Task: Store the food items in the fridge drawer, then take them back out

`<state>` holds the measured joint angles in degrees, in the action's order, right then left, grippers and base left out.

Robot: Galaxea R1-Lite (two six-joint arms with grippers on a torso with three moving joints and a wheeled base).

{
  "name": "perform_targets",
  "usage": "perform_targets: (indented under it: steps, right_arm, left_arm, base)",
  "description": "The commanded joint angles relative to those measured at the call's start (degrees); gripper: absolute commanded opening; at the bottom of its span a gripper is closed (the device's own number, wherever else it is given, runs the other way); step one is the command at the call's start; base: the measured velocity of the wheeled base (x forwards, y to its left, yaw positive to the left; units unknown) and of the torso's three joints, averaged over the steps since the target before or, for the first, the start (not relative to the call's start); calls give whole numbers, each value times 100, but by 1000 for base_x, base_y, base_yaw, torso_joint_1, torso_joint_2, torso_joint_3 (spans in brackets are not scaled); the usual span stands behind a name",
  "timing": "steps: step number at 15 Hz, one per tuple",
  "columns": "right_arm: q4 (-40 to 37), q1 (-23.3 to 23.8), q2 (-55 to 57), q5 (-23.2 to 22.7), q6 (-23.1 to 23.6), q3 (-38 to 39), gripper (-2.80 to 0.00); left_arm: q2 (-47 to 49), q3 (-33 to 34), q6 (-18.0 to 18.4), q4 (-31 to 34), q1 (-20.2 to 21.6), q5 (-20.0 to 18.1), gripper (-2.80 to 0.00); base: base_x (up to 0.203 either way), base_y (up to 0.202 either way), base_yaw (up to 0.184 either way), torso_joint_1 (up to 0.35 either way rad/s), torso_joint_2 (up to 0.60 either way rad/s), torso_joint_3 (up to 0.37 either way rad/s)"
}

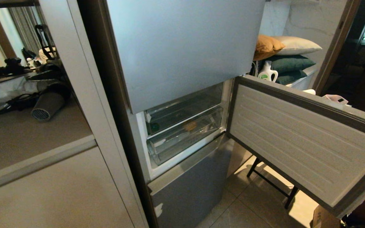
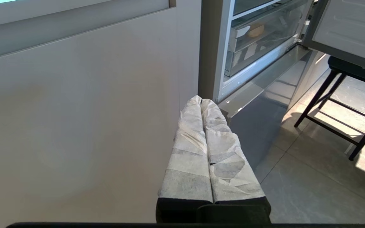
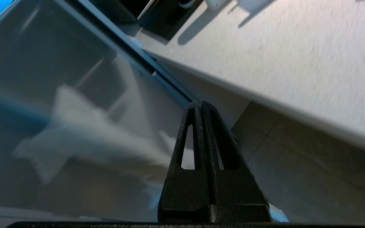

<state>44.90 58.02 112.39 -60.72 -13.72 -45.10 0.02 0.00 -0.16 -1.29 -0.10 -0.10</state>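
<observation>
Fridge door (image 1: 299,139) swung wide; both clear drawers pushed in. Potato (image 1: 190,126) lies in fridge drawer (image 1: 185,133), stored; a dark-green item, likely the pepper (image 1: 154,127), shows at left. Right end effector (image 3: 201,106) pressed together, empty, beside the fridge's grey panel. Left end effector (image 2: 201,100) pressed together, parked low.

Silver-grey fridge (image 1: 182,47), clear drawer (image 1: 185,134), tan potato (image 1: 190,125).
You have a dark-green pepper (image 1: 154,127) at centre left of the head frame, and a white ribbed door lining (image 1: 299,139) with a dark-grey rim at right. The left gripper (image 2: 201,100) is wrapped in creased white; the right gripper (image 3: 199,103) is plain black.
</observation>
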Motion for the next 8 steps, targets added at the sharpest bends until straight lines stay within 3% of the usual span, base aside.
perform_targets:
  steps: [1, 5, 8]
  right_arm:
    - [34, -1, -582, -27, 142, 634, -280]
    - [156, -15, -1897, -77, 334, 1852, -280]
    - [194, -340, -3376, -165, 365, 2731, -280]
  left_arm:
    - [-2, 62, -2, -3, 1, 1, -280]
    - [-2, 62, -2, -3, 1, 1, -280]
    - [-2, 62, -2, -3, 1, 1, -280]
  base:
    - [0, 0, 0, 0, 0, 0]
    - [0, 0, 0, 0, 0, 0]
    - [0, 0, 0, 0, 0, 0]
